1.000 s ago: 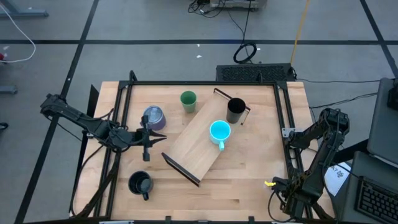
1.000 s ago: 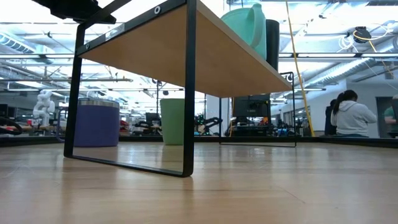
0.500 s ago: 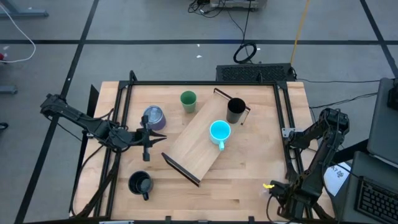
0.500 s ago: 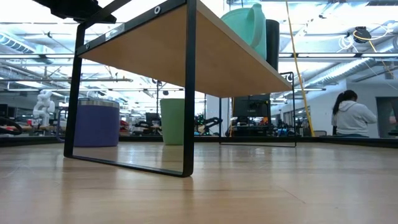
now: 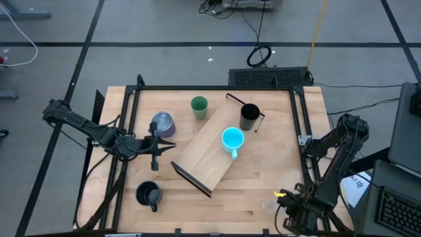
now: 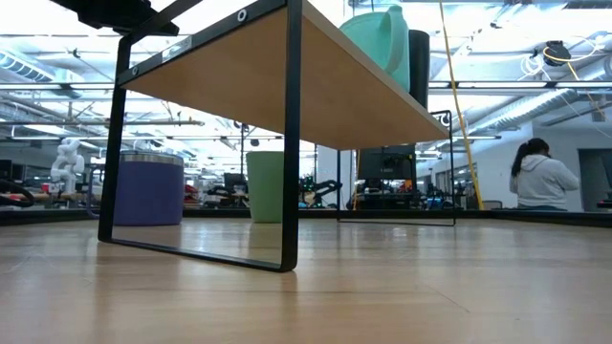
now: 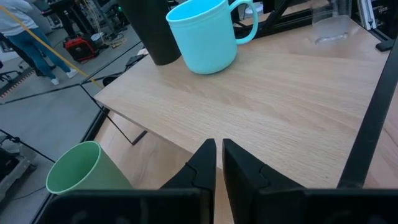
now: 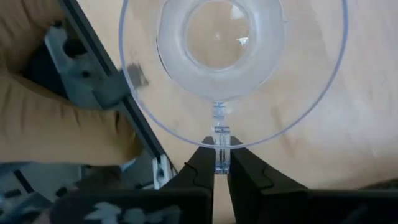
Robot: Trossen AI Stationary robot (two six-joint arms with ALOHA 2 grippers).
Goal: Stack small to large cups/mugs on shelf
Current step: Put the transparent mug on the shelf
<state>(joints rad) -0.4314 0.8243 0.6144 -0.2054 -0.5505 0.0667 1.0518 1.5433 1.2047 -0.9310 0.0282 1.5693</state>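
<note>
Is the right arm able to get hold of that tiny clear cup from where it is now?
Probably yes: the right gripper looks shut on the clear cup, pinching its handle at the table's near right corner, with nothing between them.

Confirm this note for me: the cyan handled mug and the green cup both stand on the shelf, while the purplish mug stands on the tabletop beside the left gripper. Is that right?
Not quite. The high view shows only the cyan handled mug on the shelf, with the tall black mug at the shelf's far end. The green cup stands on the tabletop, off the shelf. The purplish mug does stand on the tabletop beside the left gripper.
</note>
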